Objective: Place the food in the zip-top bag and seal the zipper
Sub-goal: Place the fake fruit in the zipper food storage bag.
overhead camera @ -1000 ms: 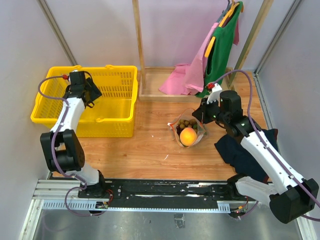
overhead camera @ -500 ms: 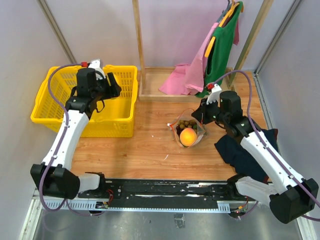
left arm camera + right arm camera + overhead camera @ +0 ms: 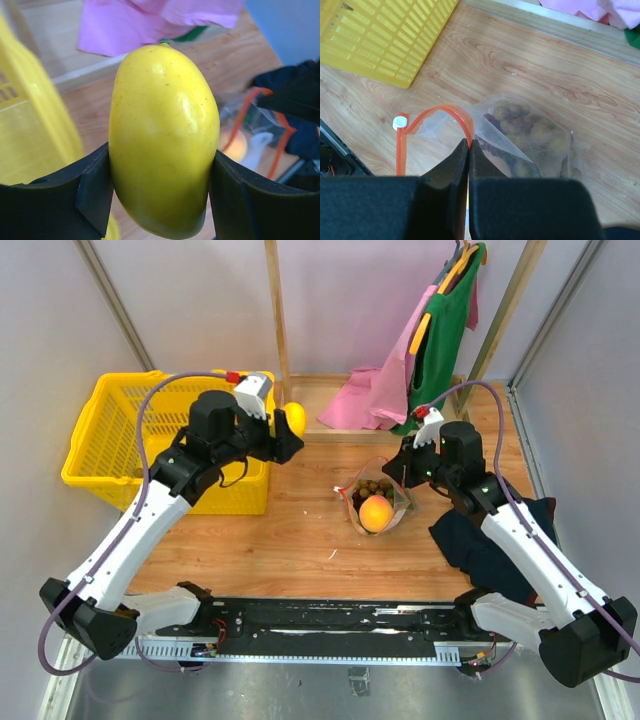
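Observation:
My left gripper point(image 3: 289, 430) is shut on the yellow oval fruit point(image 3: 295, 418), held in the air between the basket and the bag; the fruit fills the left wrist view point(image 3: 164, 140) between the black fingers point(image 3: 75, 192). The clear zip-top bag point(image 3: 378, 495) lies on the wooden table with its mouth held open. A small orange fruit point(image 3: 375, 512) and grapes point(image 3: 376, 485) show inside it. My right gripper point(image 3: 469, 145) is shut on the red-orange zipper point(image 3: 445, 112) strip at the mouth, holding it up in an arch. Grapes point(image 3: 530, 130) show through the plastic.
A yellow plastic basket point(image 3: 110, 440) stands at the left, partly under my left arm. A wooden rack frame point(image 3: 300, 420) with pink and green cloths point(image 3: 420, 350) is at the back. A dark blue cloth point(image 3: 490, 540) lies at the right under my right arm.
My left arm has swung from over the basket to the right, carrying the yellow fruit towards the bag. My right gripper and the bag have stayed in place.

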Controlling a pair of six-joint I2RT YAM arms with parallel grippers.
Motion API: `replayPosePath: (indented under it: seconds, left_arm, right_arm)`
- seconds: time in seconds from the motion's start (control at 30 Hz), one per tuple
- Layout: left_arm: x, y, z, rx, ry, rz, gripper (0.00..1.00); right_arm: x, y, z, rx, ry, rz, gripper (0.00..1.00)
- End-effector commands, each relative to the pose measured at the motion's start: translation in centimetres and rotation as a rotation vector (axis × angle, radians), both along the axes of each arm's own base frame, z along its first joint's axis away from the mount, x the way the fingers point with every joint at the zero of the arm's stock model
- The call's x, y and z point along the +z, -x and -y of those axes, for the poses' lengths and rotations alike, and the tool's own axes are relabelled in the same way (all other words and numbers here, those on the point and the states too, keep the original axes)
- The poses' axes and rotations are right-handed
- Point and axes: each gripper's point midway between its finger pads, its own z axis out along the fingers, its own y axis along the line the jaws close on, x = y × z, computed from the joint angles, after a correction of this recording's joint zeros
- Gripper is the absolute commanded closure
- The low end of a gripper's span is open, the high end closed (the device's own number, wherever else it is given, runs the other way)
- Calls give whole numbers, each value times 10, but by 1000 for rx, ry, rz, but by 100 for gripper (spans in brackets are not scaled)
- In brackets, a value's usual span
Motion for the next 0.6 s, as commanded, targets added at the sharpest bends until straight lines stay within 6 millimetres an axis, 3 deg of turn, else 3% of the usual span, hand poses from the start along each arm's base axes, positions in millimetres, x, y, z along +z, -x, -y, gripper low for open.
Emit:
replayPosePath:
  seconds: [0.0, 0.13, 0.4, 0.57]
  left_arm:
    - [2, 38, 42, -150, 55, -41, 74]
    - [-13, 67, 76, -261, 67, -99, 74]
    - [-37, 117, 124, -447, 40, -195, 74]
    - [-51, 132, 156, -511, 45, -264, 77]
  right_arm:
    - [13, -2, -3, -9, -42, 45, 100]
    - [17, -4, -4, -21, -57, 57, 100]
    - [20, -6, -3, -34, -73, 69, 99]
    - [21, -5, -4, -30, -82, 67, 99]
